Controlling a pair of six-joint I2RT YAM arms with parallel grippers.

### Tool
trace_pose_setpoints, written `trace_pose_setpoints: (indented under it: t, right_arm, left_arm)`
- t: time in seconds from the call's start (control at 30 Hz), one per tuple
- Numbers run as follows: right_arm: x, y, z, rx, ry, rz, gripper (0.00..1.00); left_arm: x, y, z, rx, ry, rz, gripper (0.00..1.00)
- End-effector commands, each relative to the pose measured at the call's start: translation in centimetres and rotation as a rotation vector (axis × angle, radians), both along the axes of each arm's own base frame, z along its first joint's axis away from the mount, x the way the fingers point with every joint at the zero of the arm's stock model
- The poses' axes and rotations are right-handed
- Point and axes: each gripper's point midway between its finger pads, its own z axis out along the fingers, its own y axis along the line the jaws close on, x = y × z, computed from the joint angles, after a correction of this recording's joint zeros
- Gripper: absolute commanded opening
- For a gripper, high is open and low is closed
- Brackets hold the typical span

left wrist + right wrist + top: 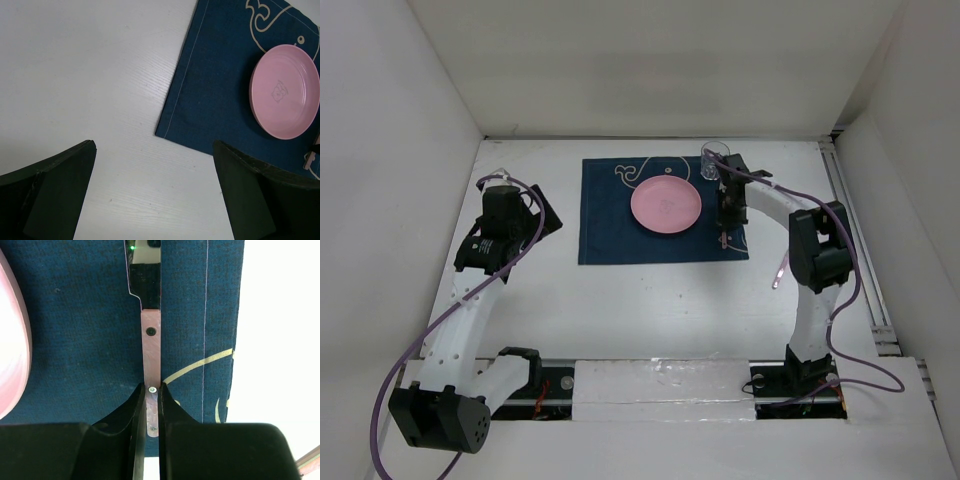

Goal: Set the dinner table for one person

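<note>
Table: the dinner table [650,310] is the big white top under everything, and the navy placemat [605,235] lies on its far middle.
Set down: the pink plate [665,207] sits mid-mat, and a clear glass [710,160] stands at the mat's far right corner.
Right gripper: the right gripper [151,396] is pinched tight on the pink handle of a knife [151,340], blade pointing away from the arms.
Knife spot: it runs along the mat's right strip, between the plate and the stitched edge. Whether it rests on the cloth or hangs just above, I cannot tell.
Left gripper: the left gripper [154,165] hovers over bare table left of the mat, fingers spread wide, nothing in them.
Progress: well along, I'd say. Mat, plate and glass are placed, and the knife is lined up but not released.
Left to do: let the knife go. Another pink-handled piece of cutlery lies on the bare table right of the mat, so the plate's left side may need filling.
</note>
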Motion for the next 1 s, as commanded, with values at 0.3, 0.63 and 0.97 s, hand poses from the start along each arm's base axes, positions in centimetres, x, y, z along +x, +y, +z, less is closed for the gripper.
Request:
trace_pose_setpoints:
  t: [0.3, 0.63, 0.97]
  right_arm:
    - [0.5, -0.2, -0.4, 0.012, 0.009, -0.035, 0.22]
    - [0.6, -0.3, 3.6, 0.037, -0.070, -0.064, 0.46]
    - [-0.6, -7.3, 8.4, 0.070, -0.248, -0.308, 0.67]
  left_arm:
    - [0.3, -0.1, 0.7, 0.001, -0.037, -0.012, 1.00]
    - [0.2, -0.4, 0.7, -0.003, -0.036, -0.032, 1.00]
    - [0.1, -0.3, 1.0, -0.004, -0.045, -0.032, 1.00]
